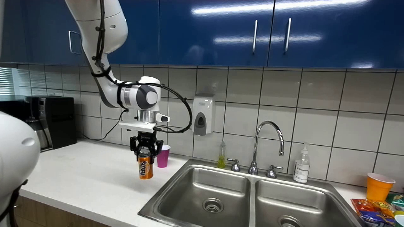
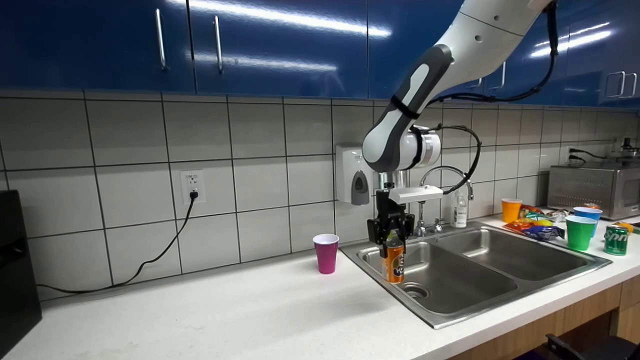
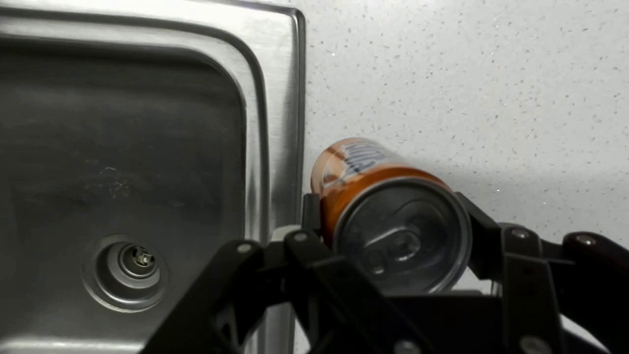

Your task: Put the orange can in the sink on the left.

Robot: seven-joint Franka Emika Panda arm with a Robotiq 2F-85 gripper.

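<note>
Glossy blue cabinets (image 1: 214, 25) above tiles (image 1: 244, 85)

White-grey arm (image 1: 115, 37), black pincer (image 1: 145, 157)

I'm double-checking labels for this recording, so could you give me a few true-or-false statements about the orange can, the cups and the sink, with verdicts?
1. The gripper has hold of the orange can. True.
2. The orange can rests inside the left basin. False: it hangs in the gripper, and the wrist view shows it beside the left basin.
3. The pink cup stands upright. True.
4. The orange cup is in the right basin. False: the orange cup stands beside the sink.
</note>
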